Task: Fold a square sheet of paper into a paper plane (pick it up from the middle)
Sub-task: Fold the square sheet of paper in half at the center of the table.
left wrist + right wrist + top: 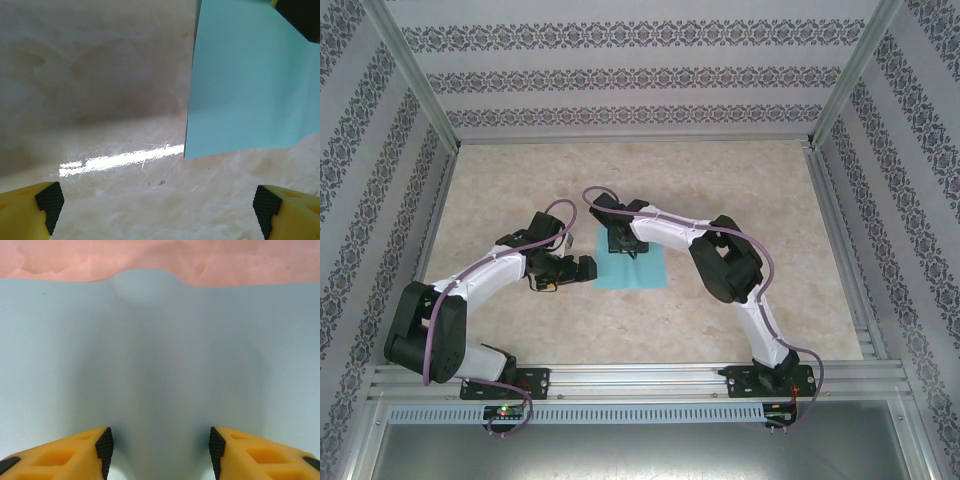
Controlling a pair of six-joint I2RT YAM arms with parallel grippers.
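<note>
Now you're picking up: right gripper (pixel 161 450), half-open and empty, straddles the middle of the square sheet of paper (pixel 75 350); left gripper (pixel 155 202) hovers wide open. Pinch gently next.

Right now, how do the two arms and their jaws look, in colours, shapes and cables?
Both the left arm and the right arm have white links between bulky black joints, with a purple cable running along each. Their jaws are yellow and blocky, with black textured pads on the inner faces.
</note>
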